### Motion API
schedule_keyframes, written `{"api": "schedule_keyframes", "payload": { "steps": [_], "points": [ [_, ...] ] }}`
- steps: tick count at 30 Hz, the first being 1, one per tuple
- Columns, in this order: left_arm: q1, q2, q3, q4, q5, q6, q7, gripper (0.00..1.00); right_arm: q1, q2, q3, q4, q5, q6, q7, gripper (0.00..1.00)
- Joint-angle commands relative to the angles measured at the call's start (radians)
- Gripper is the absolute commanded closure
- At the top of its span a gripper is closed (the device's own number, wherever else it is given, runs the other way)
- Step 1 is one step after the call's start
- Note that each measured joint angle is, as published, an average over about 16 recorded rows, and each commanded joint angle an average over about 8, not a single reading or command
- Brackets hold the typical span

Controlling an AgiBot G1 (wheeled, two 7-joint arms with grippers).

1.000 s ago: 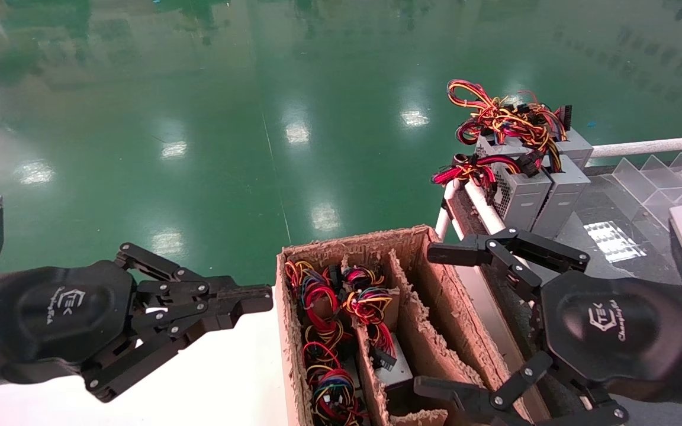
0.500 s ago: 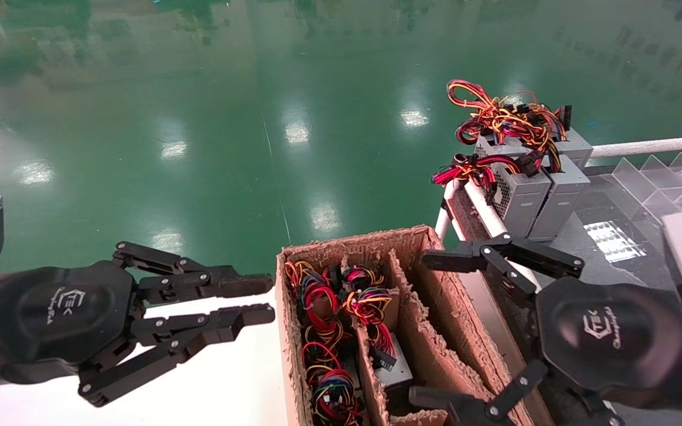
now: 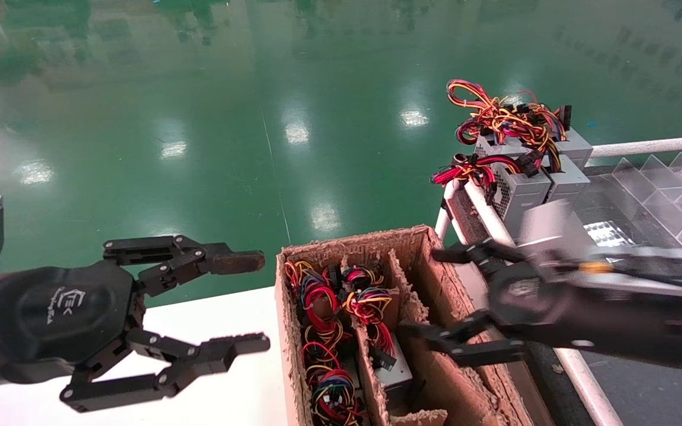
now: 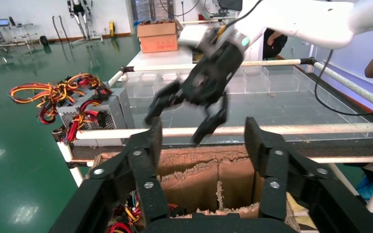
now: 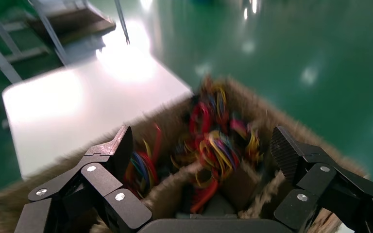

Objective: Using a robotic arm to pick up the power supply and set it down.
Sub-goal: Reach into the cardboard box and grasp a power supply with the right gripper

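A brown cardboard box (image 3: 376, 242) with dividers holds several power supplies under bunches of coloured wires (image 3: 367, 303). One grey power supply (image 3: 394, 371) shows in the middle compartment. My right gripper (image 3: 421, 293) hangs open above the box's right side, holding nothing. In the right wrist view my right gripper (image 5: 201, 150) frames the wires (image 5: 216, 143), blurred by motion. My left gripper (image 3: 255, 302) stands open just left of the box, empty. In the left wrist view my left gripper (image 4: 201, 143) faces the box wall (image 4: 213, 177).
More power supplies (image 3: 521, 192) with tangled wires (image 3: 504, 118) stand on a rack with white tubes (image 3: 483, 210) at the back right, also seen as grey boxes (image 4: 104, 109). Clear dividers (image 3: 660, 177) lie to the right of them. A white table (image 3: 228, 384) lies under my left gripper.
My left gripper went from shut to about half open. My right arm turned and swung left over the cardboard box, its gripper staying open.
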Motion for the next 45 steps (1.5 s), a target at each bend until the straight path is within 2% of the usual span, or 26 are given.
{"api": "schedule_keyframes", "payload": {
  "steps": [1, 4, 5, 10, 28, 45],
  "points": [
    [0.000, 0.000, 0.000, 0.000, 0.000, 0.000, 0.000, 0.00, 0.030, -0.037, -0.047, -0.011, -0.081, 0.030, 0.048, 0.62],
    [0.000, 0.000, 0.000, 0.000, 0.000, 0.000, 0.000, 0.00, 0.060, -0.089, -0.092, -0.041, -0.157, 0.050, 0.071, 0.99],
    [0.000, 0.000, 0.000, 0.000, 0.000, 0.000, 0.000, 0.00, 0.067, -0.102, -0.101, -0.047, -0.176, 0.057, 0.074, 1.00],
    [0.000, 0.000, 0.000, 0.000, 0.000, 0.000, 0.000, 0.00, 0.065, -0.136, -0.123, -0.043, -0.229, 0.100, 0.072, 1.00],
    [0.000, 0.000, 0.000, 0.000, 0.000, 0.000, 0.000, 0.00, -0.003, -0.167, -0.124, -0.009, -0.293, 0.231, 0.025, 1.00],
    [0.000, 0.000, 0.000, 0.000, 0.000, 0.000, 0.000, 0.00, -0.005, -0.179, -0.129, -0.023, -0.299, 0.236, 0.013, 1.00]
  ]
}}
